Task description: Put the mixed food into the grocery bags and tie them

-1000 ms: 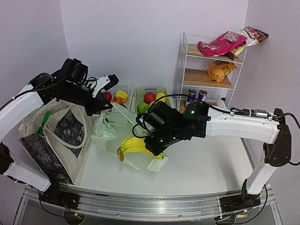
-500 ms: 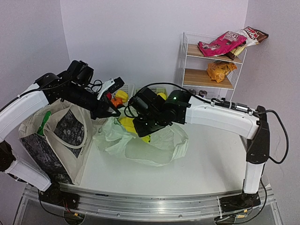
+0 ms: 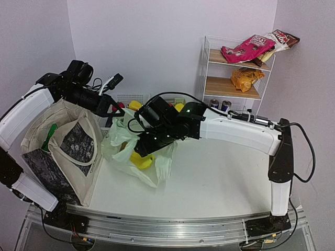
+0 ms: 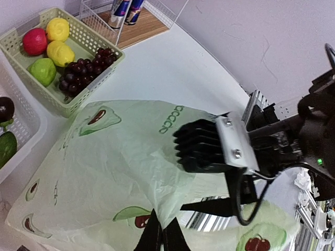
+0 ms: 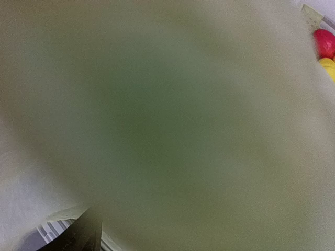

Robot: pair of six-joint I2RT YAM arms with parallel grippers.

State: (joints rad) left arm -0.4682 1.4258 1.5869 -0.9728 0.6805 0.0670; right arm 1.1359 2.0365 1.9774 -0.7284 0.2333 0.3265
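The pale-green plastic bag with avocado pictures hangs over the white worktop, just beside the cream tote. The yellow bananas sit low inside it. The left fingers are squeezed tight on the bag's top edge. The right fingers are buried in the bag, and they are opening. The grapes lie in a green basket behind.
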